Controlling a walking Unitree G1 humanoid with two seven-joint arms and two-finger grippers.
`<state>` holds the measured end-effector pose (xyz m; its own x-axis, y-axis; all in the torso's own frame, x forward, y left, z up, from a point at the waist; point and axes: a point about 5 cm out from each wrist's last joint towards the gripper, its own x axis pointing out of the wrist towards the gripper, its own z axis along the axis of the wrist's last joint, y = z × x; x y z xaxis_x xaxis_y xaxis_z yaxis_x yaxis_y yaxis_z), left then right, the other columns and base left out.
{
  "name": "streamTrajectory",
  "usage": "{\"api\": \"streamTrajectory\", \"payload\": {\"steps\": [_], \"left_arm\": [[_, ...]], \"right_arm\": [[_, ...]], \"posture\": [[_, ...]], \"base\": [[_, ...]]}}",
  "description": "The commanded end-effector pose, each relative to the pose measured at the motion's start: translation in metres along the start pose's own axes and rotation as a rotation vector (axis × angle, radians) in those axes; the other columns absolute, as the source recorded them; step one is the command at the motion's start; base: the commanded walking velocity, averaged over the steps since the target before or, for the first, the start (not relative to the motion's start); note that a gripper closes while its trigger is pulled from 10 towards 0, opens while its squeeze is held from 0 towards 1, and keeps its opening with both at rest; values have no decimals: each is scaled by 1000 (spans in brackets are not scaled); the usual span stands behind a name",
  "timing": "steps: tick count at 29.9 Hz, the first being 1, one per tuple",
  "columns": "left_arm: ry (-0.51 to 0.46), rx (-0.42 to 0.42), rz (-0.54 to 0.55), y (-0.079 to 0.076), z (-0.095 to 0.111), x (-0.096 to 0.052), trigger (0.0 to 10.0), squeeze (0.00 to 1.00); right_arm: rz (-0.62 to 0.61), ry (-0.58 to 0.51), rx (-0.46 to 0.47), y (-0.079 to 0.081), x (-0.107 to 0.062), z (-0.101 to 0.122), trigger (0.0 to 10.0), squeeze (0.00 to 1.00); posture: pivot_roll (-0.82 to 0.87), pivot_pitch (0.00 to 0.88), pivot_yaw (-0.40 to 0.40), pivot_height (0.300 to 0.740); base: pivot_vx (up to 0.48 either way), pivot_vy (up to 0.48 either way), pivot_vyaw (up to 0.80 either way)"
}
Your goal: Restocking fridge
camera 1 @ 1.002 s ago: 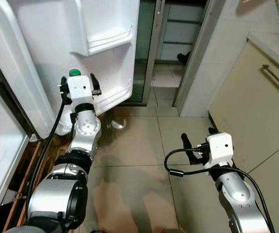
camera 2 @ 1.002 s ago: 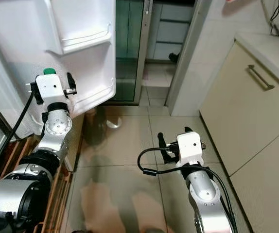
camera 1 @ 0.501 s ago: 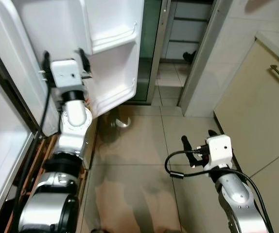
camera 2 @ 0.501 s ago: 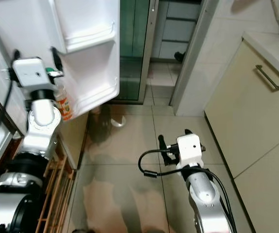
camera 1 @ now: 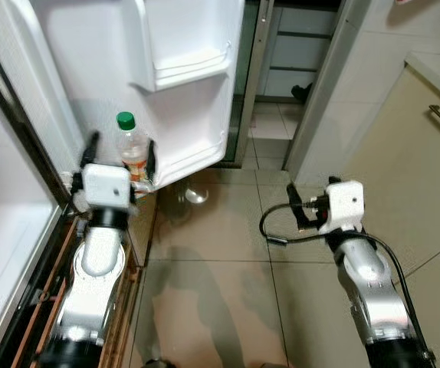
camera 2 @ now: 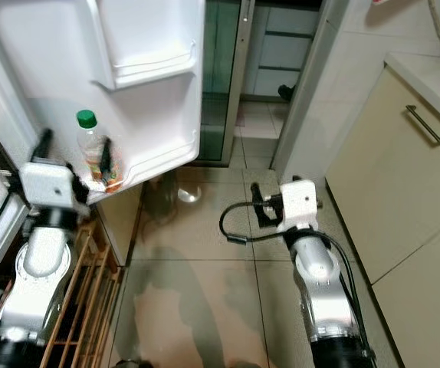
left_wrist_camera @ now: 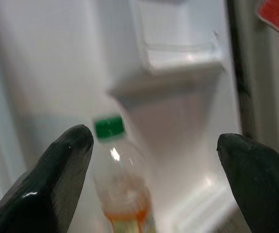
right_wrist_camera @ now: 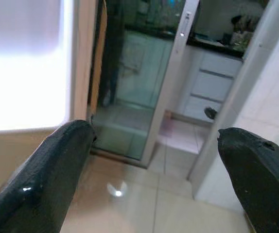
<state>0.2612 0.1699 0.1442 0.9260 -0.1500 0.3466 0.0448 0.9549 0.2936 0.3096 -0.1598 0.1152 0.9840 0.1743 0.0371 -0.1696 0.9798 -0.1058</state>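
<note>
A: Item one, task status?
B: Bottle (camera 1: 132,151), clear plastic, green cap, orange label, amber liquid low in it; it stands upright in the lower door shelf (camera 1: 192,156) of the open fridge door (camera 1: 97,84). By my judgement that placement is done. Whatever else is to be stocked cannot be told from these frames

A: Item two, left gripper?
B: Left gripper (camera 1: 120,159), fingers spread apart, gripping nothing. In the head views the two black fingers stand either side of the bottle; the wrist view shows the bottle between the fingertips with a gap on each side, so it looks released. The bottle sits at about 12 o'clock from the gripper's white wrist housing

A: Item three, right gripper?
B: Right gripper (camera 1: 294,207), fingers apart, empty, held over the tiled floor (camera 1: 220,253) well away from the fridge. It points towards 12 o'clock, at a glass sliding door (right_wrist_camera: 144,73) across the room

A: Item four, containers and contents?
B: Lower door shelf: one bottle, near its hinge end; the rest of it looks bare. Upper door shelf (camera 1: 189,65), at 12 o'clock above the lower one: nothing visible over its rim, the inside not fully seen. Fridge cabinet interior at 9 o'clock: too little shown to list

A: Item five, surroundings?
B: Beige cupboard (camera 1: 404,176) with a bar handle at 3 o'clock. Wooden slatted rack (camera 2: 90,268) on the floor beneath the left arm

A: Remaining work?
B: Judged only: draw the left arm clear of the door, fetch further stock if any, shut the door
</note>
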Motion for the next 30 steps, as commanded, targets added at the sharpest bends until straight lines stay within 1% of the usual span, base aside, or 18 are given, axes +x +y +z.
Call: {"api": "streamTrajectory", "payload": {"steps": [1, 2, 3, 4, 6, 7, 8, 9, 12, 16, 18, 21, 23, 25, 27, 30], "left_arm": [[65, -10, -53, 2, -8, -12, 10000, 0], [88, -16, -65, 3, -11, -16, 10000, 0], [88, -16, -65, 3, -11, -16, 10000, 0], [117, -3, -57, 8, -14, -27, 10000, 0], [120, 3, -52, 9, -14, -29, 10000, 0], [134, 10, -79, 8, -15, -37, 10000, 0], [143, 12, -90, 8, -16, -41, 10000, 0], [159, 3, -73, 10, -17, -44, 10000, 0], [180, -13, -37, 14, -18, -46, 10000, 0], [171, 9, -44, 17, -14, -47, 10000, 0], [171, 10, -49, 17, -14, -47, 10000, 0], [255, -38, -132, 15, -22, -64, 10000, 0], [314, -60, -139, 18, -27, -76, 10000, 0], [355, -56, -117, 25, -30, -85, 10000, 0], [391, -41, -120, 30, -31, -94, 10000, 0], [403, -31, -124, 33, -28, -100, 10000, 0]], "right_arm": [[11, -17, 21, 0, 14, 5, 10000, 0], [19, -21, 26, 3, 18, 6, 10000, 0], [19, -21, 26, 3, 18, 6, 10000, 0], [42, -20, 45, 10, 28, 9, 10000, 0], [47, -19, 49, 12, 31, 10, 10000, 0], [70, -20, 77, 18, 37, 12, 10000, 0], [82, -19, 94, 21, 40, 12, 10000, 0], [97, -12, 114, 26, 44, 12, 10000, 0], [135, -1, 139, 37, 53, 12, 10000, 0], [169, 16, 156, 54, 68, 17, 10000, 0], [173, 15, 161, 56, 70, 19, 10000, 0], [215, -2, 186, 69, 79, 30, 10000, 0], [240, -10, 209, 78, 81, 34, 10000, 0], [282, -16, 212, 89, 84, 39, 10000, 0], [313, -16, 230, 101, 86, 42, 10000, 0], [327, -11, 263, 108, 87, 43, 10000, 0]], "posture": [[-102, 0, -67, 740], [-92, 0, -69, 740], [-92, 0, -69, 740], [-79, 0, -74, 740], [-79, 0, -74, 740], [-44, 0, -85, 740], [-25, 0, -91, 740], [-19, 0, -93, 740], [-6, 0, -98, 740], [39, 0, -104, 740], [39, 0, -104, 740], [65, 0, -98, 740], [81, 0, -92, 740], [95, 6, -88, 740], [114, 21, -88, 740], [127, 32, -90, 740]], "base": [[0, 0, 0], [0, 0, 0], [0, 0, 0], [0, 0, 0], [0, 0, 0], [0, 0, 0], [0, 0, 0], [0, 0, 0], [0, 0, 0], [0, 0, 0], [0, 0, 0], [0, 0, 0], [0, 0, 0], [0, 0, 0], [0, 0, 0], [0, 0, 0]]}}
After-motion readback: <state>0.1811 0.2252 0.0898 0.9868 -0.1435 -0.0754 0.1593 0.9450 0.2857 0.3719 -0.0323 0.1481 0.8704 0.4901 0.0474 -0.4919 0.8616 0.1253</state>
